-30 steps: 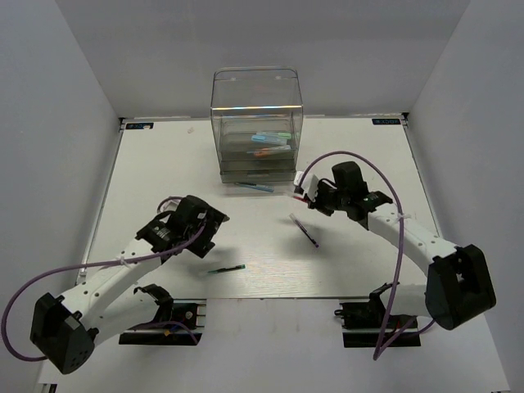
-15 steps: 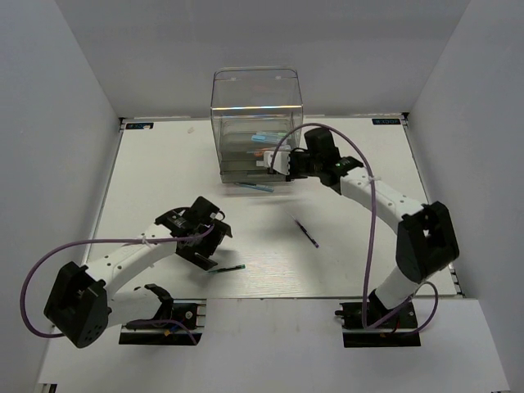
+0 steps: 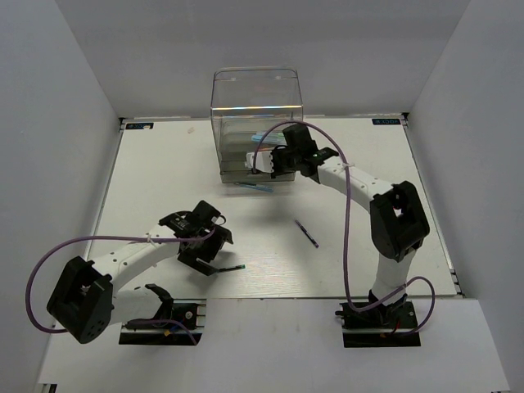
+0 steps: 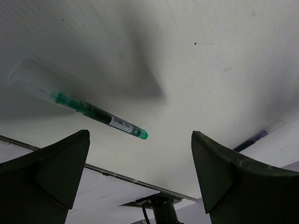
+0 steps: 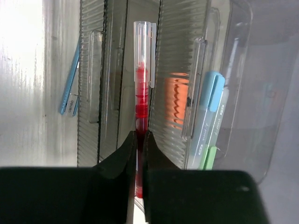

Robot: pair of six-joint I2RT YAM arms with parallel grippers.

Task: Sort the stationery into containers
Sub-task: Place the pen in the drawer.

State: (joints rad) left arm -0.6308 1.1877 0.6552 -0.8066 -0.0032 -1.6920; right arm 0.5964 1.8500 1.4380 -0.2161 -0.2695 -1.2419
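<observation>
The clear smoky drawer unit [image 3: 256, 106] stands at the back of the table. My right gripper [image 3: 264, 160] is at its front, shut on a thin red pen [image 5: 141, 107] whose clear cap points into a gap between two drawers [image 5: 93, 70]. An orange marker [image 5: 176, 100], a light blue marker [image 5: 211, 112] and a mint-green one [image 5: 210, 157] lie in a drawer. My left gripper [image 3: 211, 254] is open just above the table, beside a dark green pen [image 3: 228, 268], which also shows in the left wrist view [image 4: 93, 114]. A dark purple pen [image 3: 307, 232] lies mid-table.
A thin blue pen [image 3: 255, 187] lies on the table just in front of the drawer unit; it also shows in the right wrist view [image 5: 70, 86]. The table's near edge runs close below the green pen. White walls enclose the table on three sides.
My right arm has swung from mid-table up and left to the drawer front, carrying the red pen. My left gripper has moved down toward the green pen.
</observation>
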